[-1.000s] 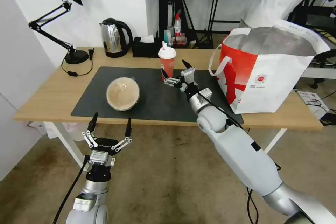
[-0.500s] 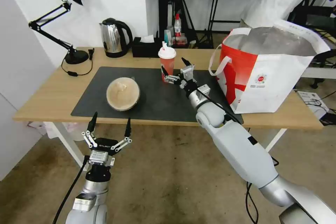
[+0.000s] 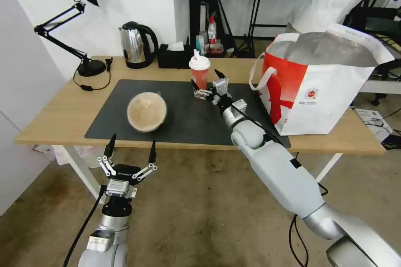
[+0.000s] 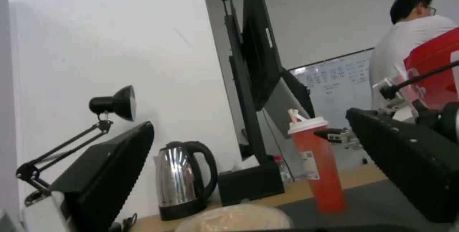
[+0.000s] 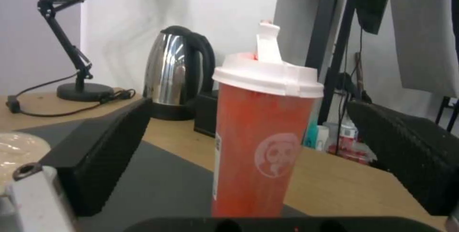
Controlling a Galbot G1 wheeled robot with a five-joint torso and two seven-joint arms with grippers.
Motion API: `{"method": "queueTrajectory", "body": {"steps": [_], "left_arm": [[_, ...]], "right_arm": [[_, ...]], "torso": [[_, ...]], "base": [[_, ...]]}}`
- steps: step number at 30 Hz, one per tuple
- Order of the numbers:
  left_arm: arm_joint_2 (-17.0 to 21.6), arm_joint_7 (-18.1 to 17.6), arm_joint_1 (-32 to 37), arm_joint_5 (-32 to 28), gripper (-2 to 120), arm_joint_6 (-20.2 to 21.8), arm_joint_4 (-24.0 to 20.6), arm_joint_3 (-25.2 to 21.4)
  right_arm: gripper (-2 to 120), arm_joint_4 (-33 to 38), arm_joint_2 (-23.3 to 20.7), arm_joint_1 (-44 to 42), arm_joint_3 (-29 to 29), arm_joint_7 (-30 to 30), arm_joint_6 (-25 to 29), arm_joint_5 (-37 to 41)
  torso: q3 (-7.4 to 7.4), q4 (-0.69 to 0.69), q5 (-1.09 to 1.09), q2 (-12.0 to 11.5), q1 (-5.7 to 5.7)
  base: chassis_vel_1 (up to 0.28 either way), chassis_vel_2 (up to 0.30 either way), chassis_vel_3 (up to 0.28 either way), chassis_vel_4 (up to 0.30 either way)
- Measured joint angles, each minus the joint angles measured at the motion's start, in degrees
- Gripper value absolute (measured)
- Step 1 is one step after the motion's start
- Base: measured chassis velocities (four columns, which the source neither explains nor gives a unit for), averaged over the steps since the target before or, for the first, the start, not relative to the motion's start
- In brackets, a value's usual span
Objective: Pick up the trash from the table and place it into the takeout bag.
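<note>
The red drink cup [image 3: 199, 73] stands upright on the counter [image 3: 62, 112], just ahead of the right gripper [image 3: 207, 80], whose jaws gape wide and hold nothing.

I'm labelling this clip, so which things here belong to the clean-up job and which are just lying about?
Job:
red cup
lidded bowl
takeout bag
table
right gripper, open at the cup
left gripper, parked below the table edge

Lying about:
kettle
tissue box
desk lamp

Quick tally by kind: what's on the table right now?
Trash: 2, red drink cup and lidded bowl
Takeout bag: 1
Kettle: 1
Tissue box: 1
Desk lamp: 1
Total: 6
</note>
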Motion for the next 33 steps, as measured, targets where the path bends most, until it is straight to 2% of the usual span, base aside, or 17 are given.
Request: {"method": "queueTrajectory", "body": {"steps": [33], "left_arm": [[0.0, 0.0, -0.6, -0.5, 100, 0.0, 0.6, -0.6]], "right_arm": [[100, -8.6, 3.8, 4.6, -1.2, -1.5, 1.3, -1.3]], "torso": [[0.00, 0.00, 0.00, 0.0, 0.00]], "base": [[0.000, 0.000, 0.000, 0.000]]}}
